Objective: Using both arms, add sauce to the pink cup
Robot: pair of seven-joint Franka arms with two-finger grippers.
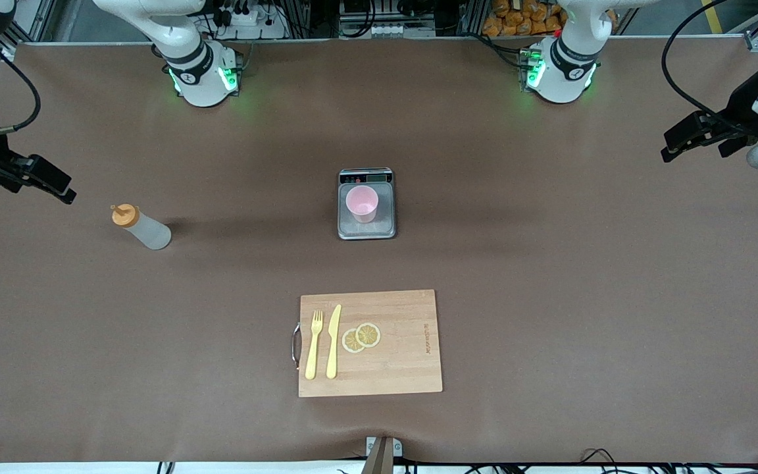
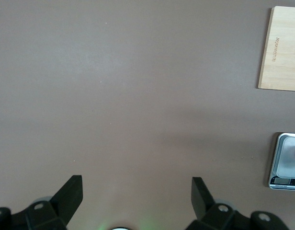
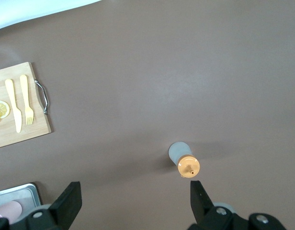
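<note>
- sauce bottle stands upright on the table toward the right arm's end, well apart from everything else; orange cap on top, whitish see-through body
- pink cup sits upright on the plate of the grey scale, mid-table, farther from the front camera than the cutting board
- right gripper hangs over the table at its own end, near the bottle; fingers spread wide, nothing in them
- left gripper over bare table at the left arm's end, also spread wide and empty, well apart from the cup
- bottle looks like soft squeezable plastic, light; body will likely give under the fingers, so a hard pinch could squirt sauce early
- best hold, my guess: mid-body, below the cap, fingers across the round sides; smooth plastic may slip or twist when tipped
- cup is thin, light and unweighted, likely easy to knock or slide on the smooth scale plate; steady it by the wall just under the rim
- fork, knife and lemon slices lie on the board, not involved
</note>
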